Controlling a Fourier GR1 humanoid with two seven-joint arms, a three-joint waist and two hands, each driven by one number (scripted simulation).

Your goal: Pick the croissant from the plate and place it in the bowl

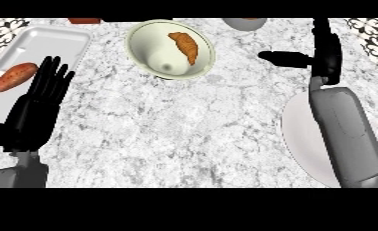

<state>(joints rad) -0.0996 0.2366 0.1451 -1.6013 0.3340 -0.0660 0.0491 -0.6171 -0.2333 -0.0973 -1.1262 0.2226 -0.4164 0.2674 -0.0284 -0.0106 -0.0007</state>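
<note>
The croissant (184, 46) lies inside the bowl (134, 50), against its right wall, so we judge the placing done. Accordingly the right hand (327, 57), beyond the plate (295, 125), holds nothing, fingers straight and thumb out. The left hand (33, 110) rests open at the view's left. The croissant is a golden-brown, tapering crescent.

- Mottled grey-white stone counter (184, 135): marble-like, smooth.
- Pale cream round bowl (151, 50), upper middle: smooth, glazed-looking, soft sheen.
- Golden-brown croissant (184, 46): matt, crusty.
- White rectangular tray (44, 40), upper left: smooth, plastic-looking.
- Black left hand (33, 110), black right hand (325, 57): matt.
</note>
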